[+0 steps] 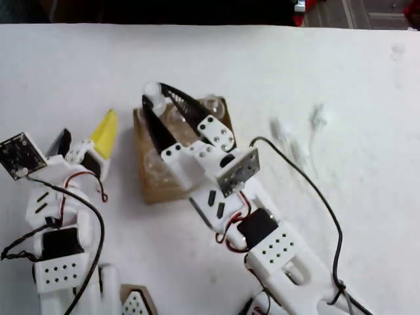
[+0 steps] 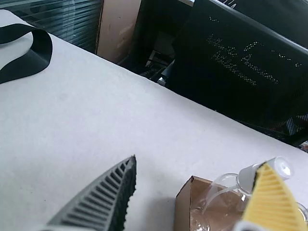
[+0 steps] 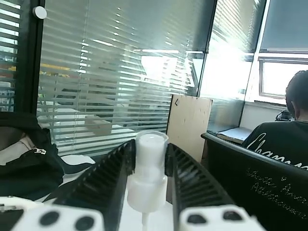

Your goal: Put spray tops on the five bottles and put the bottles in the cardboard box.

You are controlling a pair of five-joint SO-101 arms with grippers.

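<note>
White bench (image 1: 216, 59) spreads wide under both arms, with window blinds and a dark chair behind it in the wrist views. Near its middle sits the cardboard box (image 1: 147, 190), open at the top, with clear bottles (image 1: 156, 164) in it. The right arm lies over the box from the near side. The left arm is just beside the box's left wall.

The right hand (image 1: 154, 90) is clamped on a spray top (image 3: 147, 185), its black fingers pressed to either side of the white collar. The left hand (image 1: 88, 128) is spread apart and holds nothing, with one finger yellow and one black.

The held top is upright, nozzle up and thin dip tube pointing straight down, over the far left corner of the box. In my judgement the next move turns on that vertical line: the tube has to go down a bottle neck directly beneath it. Whether it is already inside one cannot be told. The right arm is plainly the one placed for the job.

A few loose spray tops (image 1: 282, 128) lie on the bench, well apart to the box's right.
</note>
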